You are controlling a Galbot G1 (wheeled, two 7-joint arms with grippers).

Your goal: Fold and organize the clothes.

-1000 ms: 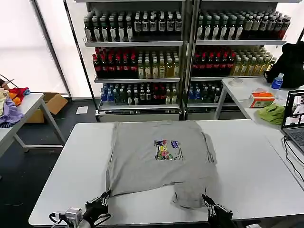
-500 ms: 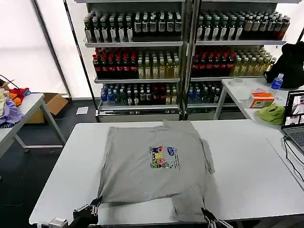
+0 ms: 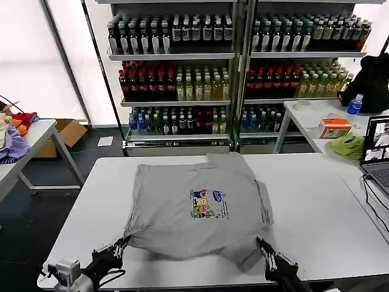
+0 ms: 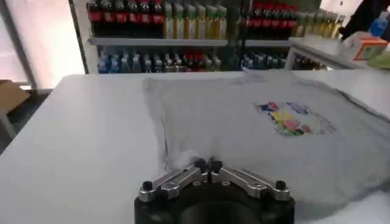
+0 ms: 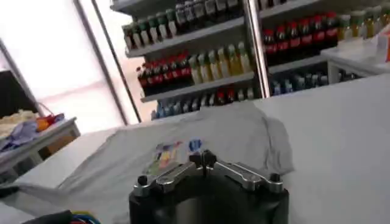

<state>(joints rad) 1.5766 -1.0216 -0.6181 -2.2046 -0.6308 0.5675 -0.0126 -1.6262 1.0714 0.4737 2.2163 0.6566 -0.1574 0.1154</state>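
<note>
A grey T-shirt [image 3: 197, 207] lies spread out on the white table [image 3: 316, 207]. It has a small picture in many colours [image 3: 208, 203] on the chest. The collar end points to the right, along the table.

The left gripper [image 3: 121, 244] is at the near left corner of the shirt. Its jaws are closed, and they pinch the bottom edge of the shirt there. In the left wrist view the two fingers meet at the left gripper [image 4: 208, 164], with the grey cloth [image 4: 256, 122] bunched up right at the tips and stretching away in front of them.

The right gripper [image 3: 262, 246] is at the near right corner of the shirt. Its jaws are closed too, and they pinch the cloth at that corner. In the right wrist view the right gripper [image 5: 204, 158] has its fingers pressed together, and the shirt [image 5: 201, 137] lies just beyond them.

The shirt's near side edge runs between the two pairs of jaws and looks a little wrinkled near each one.
</note>
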